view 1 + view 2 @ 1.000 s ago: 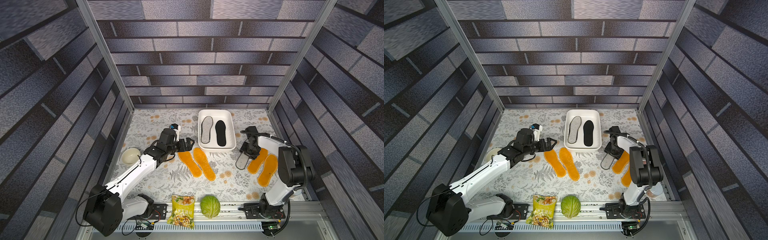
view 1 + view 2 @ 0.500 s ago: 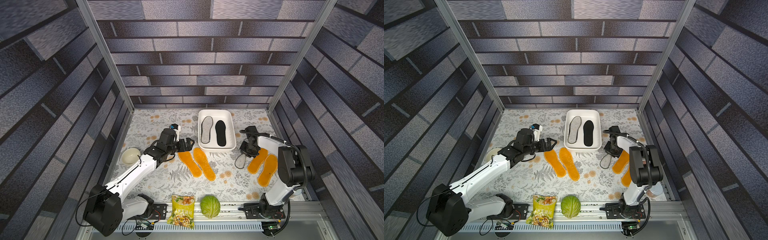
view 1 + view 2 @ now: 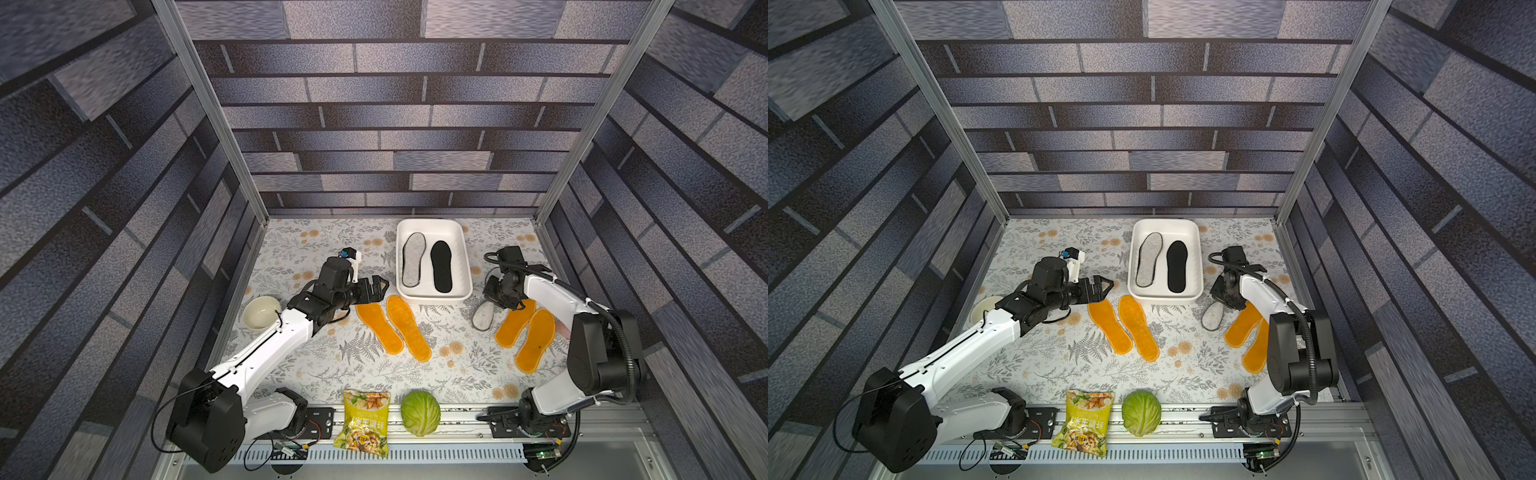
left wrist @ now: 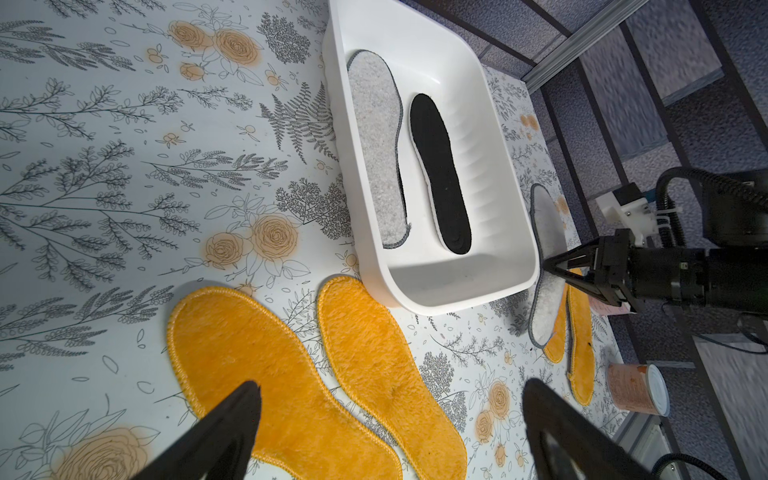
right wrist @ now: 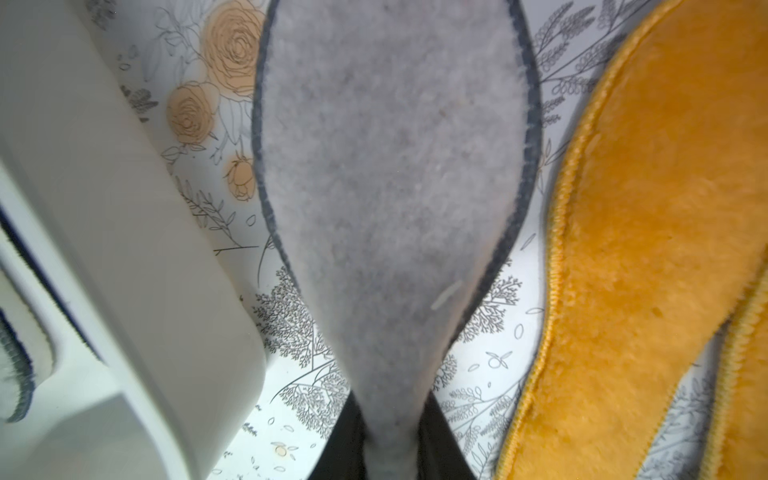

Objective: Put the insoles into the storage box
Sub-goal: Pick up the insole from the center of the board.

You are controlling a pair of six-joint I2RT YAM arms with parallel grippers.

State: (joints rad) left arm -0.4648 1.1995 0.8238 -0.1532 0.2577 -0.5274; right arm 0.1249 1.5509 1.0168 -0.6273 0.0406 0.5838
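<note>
Right now the right gripper [image 4: 548, 266] is clamped on the narrow middle of the loose grey insole [image 3: 483, 316], just beside the storage box [image 3: 432, 297]. In the right wrist view the felt bunches where the dark fingers [image 5: 345, 440] squeeze it, as a thin floppy pad will when taken by its middle. The two ends stick out over the flowered tablecloth [image 3: 332, 353]; whether they are clear of the cloth I cannot tell. My guess is that this is the grasp before a lift over the box's low wall.

The box already holds the boxed grey insole [image 3: 412, 259] and the black insole [image 3: 441, 266], laid lengthwise side by side. They leave much of the floor bare, though the next one may still have to lie on top.

The left gripper [image 3: 383, 289] stands with its jaws wide apart, near the ends of the middle orange insoles [image 3: 378, 328] closest to the box; it looks posted there to take one of them next. The right-hand orange insoles [image 3: 515, 328] lie against each other just beside the grey one. A drooping pad could drag across them, or catch on the box wall as it goes over.

The cream bowl [image 3: 262, 311], snack bag [image 3: 365, 424] and cabbage [image 3: 420, 413] sit well apart from all this.
</note>
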